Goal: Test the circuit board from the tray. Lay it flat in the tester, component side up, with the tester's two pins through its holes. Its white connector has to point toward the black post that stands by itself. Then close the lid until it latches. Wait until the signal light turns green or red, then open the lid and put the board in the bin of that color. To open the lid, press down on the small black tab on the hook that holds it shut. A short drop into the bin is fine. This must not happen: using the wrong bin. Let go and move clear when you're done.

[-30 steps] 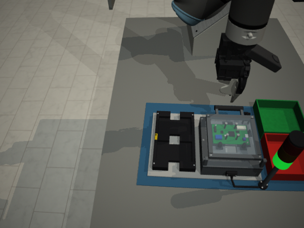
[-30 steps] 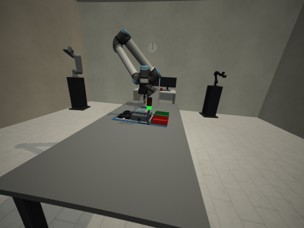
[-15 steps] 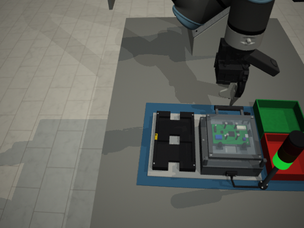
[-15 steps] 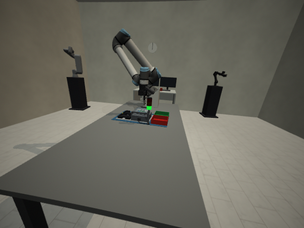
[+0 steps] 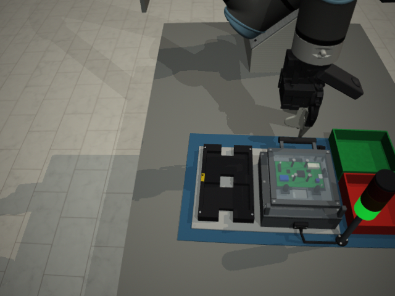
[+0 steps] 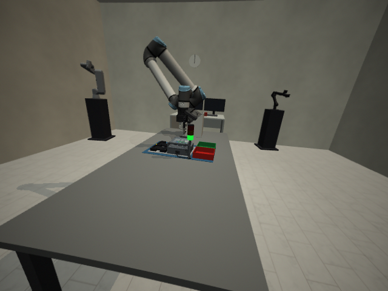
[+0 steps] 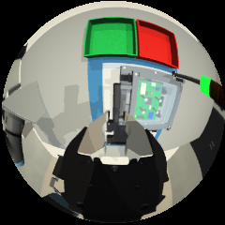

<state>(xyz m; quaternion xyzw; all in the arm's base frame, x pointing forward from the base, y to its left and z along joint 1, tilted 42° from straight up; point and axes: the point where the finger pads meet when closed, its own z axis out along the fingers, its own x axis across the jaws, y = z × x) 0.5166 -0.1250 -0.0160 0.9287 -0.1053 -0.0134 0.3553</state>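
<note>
Board (image 5: 300,174) (image 7: 147,99) under shut lid (image 5: 304,201) (image 7: 134,100), light (image 5: 366,208) (image 6: 190,137) (image 7: 205,86) green, pincer (image 5: 301,127) (image 6: 183,128) (image 7: 116,112) nearly together near handle (image 5: 297,140) (image 7: 116,98), bins (image 5: 360,156) (image 6: 204,153) (image 7: 157,44) toward table's (image 5: 178,271) (image 6: 156,203) (image 7: 61,61) long edge.

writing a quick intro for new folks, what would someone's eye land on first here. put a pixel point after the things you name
Probably the bright green light (image 5: 367,209) (image 6: 190,137) (image 7: 205,86) glowing low on the signal tower, beside the red bin (image 5: 370,227) (image 6: 204,154) (image 7: 157,42). Next come that red bin and the green bin (image 5: 358,156) (image 6: 207,145) (image 7: 111,39), side by side next to the tester. Then the green circuit board (image 5: 298,181) (image 7: 142,105), seen through the tester's clear lid, with the gripper (image 5: 301,127) (image 6: 183,133) (image 7: 116,112) above the table nearby.
</note>
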